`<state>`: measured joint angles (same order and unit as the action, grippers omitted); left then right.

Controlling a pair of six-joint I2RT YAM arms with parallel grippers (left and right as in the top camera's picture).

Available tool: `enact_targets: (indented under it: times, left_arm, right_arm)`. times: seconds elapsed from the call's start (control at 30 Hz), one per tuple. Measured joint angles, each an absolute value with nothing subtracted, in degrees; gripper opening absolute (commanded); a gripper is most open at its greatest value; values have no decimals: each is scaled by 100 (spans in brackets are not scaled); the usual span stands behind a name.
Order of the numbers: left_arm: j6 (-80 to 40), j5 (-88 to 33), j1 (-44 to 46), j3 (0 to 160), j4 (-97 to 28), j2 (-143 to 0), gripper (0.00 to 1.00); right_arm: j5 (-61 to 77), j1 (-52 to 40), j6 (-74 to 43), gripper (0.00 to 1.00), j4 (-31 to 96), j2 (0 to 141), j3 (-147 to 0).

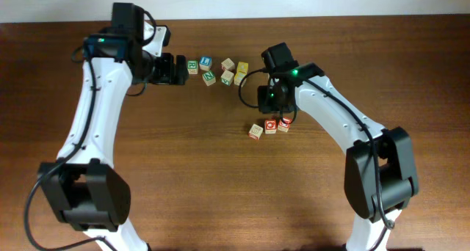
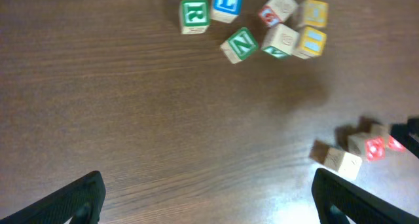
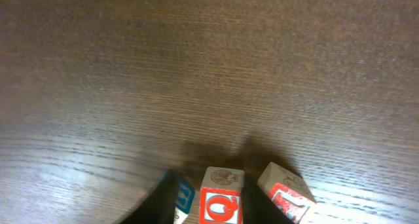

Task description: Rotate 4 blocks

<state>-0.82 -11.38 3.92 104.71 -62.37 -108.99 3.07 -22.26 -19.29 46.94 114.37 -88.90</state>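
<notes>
Three pale-wood blocks with red faces lie in a row mid-table: a left one [image 1: 255, 131], a red Q block [image 1: 270, 125] and a right one [image 1: 284, 123]. My right gripper [image 1: 274, 110] is down over them. In the right wrist view its dark fingers [image 3: 252, 207] hang above the Q block [image 3: 221, 201]. The right block [image 3: 287, 192] lies just outside them, and a blue face of the left block [image 3: 188, 199] shows by the blurred left finger. The green N/Z block [image 2: 240, 44] lies in the far cluster. My left gripper [image 2: 209, 194] hangs wide open to the left of that cluster, holding nothing.
The far cluster also holds a green R cube [image 2: 194, 15], a blue L cube [image 2: 226, 2], a red-printed cube [image 2: 273, 11], a pale cube [image 2: 280, 39] and two yellow cubes [image 2: 314, 13]. The table's back edge [image 1: 330, 17] runs just behind it.
</notes>
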Motion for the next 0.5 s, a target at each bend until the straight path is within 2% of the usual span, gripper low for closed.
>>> enact_targets:
  times: [0.13,0.5]
  left_arm:
    - [-456,-847,532,10471,-6160,-10962,91]
    - [-613,-784,558,10471,-6152,-11220,85]
  right_arm:
    - [305,-2226,-1986,15,4711,11526,-8890]
    - [340,-2255,-2233,12,5057,11922,-8890]
